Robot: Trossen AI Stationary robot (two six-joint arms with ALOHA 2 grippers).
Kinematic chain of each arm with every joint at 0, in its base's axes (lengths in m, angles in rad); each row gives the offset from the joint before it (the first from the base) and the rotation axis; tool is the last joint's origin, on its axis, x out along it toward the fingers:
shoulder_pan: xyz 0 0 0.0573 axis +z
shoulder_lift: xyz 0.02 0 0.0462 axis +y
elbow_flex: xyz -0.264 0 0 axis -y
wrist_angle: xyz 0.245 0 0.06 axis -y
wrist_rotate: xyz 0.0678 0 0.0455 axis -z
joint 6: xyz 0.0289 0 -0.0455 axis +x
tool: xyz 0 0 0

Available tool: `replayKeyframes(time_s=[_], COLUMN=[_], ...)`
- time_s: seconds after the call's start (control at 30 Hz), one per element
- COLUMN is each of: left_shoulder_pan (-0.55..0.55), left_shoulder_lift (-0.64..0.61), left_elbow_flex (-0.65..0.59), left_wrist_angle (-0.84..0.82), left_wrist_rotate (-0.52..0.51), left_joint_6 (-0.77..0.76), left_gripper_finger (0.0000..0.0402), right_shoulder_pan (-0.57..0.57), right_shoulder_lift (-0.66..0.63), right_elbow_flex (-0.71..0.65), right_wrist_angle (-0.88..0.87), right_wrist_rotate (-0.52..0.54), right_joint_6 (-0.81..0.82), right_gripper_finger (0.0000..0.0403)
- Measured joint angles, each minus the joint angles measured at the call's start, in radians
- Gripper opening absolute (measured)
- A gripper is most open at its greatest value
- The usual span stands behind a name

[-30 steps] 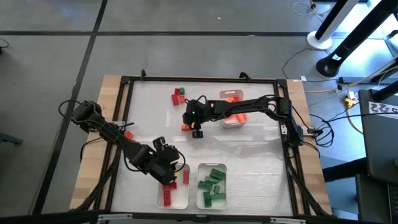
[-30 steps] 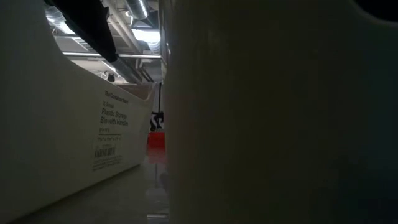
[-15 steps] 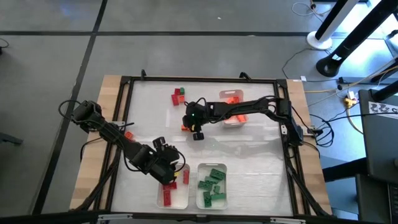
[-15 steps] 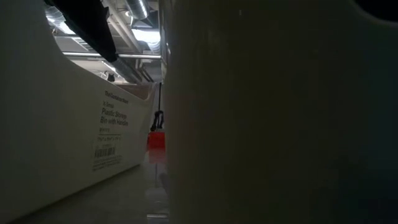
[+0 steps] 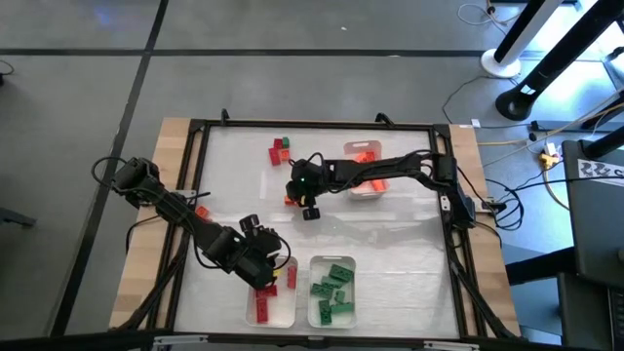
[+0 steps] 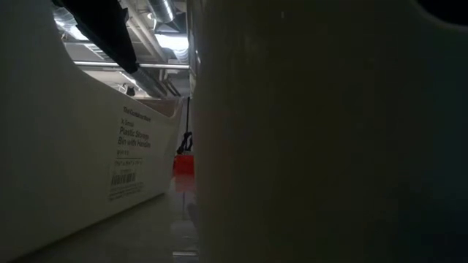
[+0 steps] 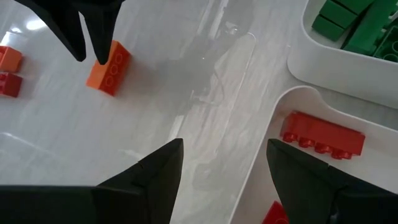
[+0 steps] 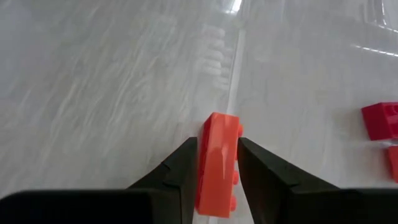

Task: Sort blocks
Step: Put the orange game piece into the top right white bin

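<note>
An orange brick (image 8: 217, 155) lies on its side below the fingers of my right gripper (image 8: 217, 186), mid-table toward the far side (image 5: 294, 196), and the gripper is part open above it. My left gripper (image 7: 224, 186) hangs open with nothing between its fingers, over the far-left corner of the white tray of red bricks (image 5: 255, 310). A long red brick (image 7: 323, 134) lies in that tray. A few loose red and green bricks (image 5: 280, 149) rest on the table near the far edge. My right gripper hovers above the orange brick with its two fingers, which slant down from the table's right. The studs face sideways. The brick rests on the table.
A white tray of green bricks (image 5: 331, 291) stands beside the red one at the near edge. A tray with orange bricks (image 5: 363, 172) sits far right under the right arm. One red brick (image 5: 202, 211) lies by the left arm. Tray walls (image 6: 88, 161) block the low view.
</note>
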Motion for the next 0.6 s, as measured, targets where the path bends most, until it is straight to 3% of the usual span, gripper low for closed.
replayKeyframes(time_s=[0.2, 0.4, 0.6], left_shoulder_pan=[0.000, 0.000, 0.000], left_shoulder_lift=[0.000, 0.000, 0.000], left_elbow_flex=[0.000, 0.000, 0.000], left_wrist_angle=[0.000, 0.000, 0.000], left_wrist_rotate=[0.000, 0.000, 0.000], left_joint_6=[0.000, 0.000, 0.000], left_gripper_finger=[0.0221, 0.0221, 0.0221], right_shoulder_pan=[0.000, 0.000, 0.000], right_shoulder_lift=[0.000, 0.000, 0.000], right_elbow_flex=[0.000, 0.001, 0.001], right_wrist_angle=[0.001, 0.042, 0.063], right_wrist_rotate=[0.009, 0.147, 0.142], right_joint_6=[0.000, 0.002, 0.003], right_gripper_finger=[0.0115, 0.0115, 0.0115])
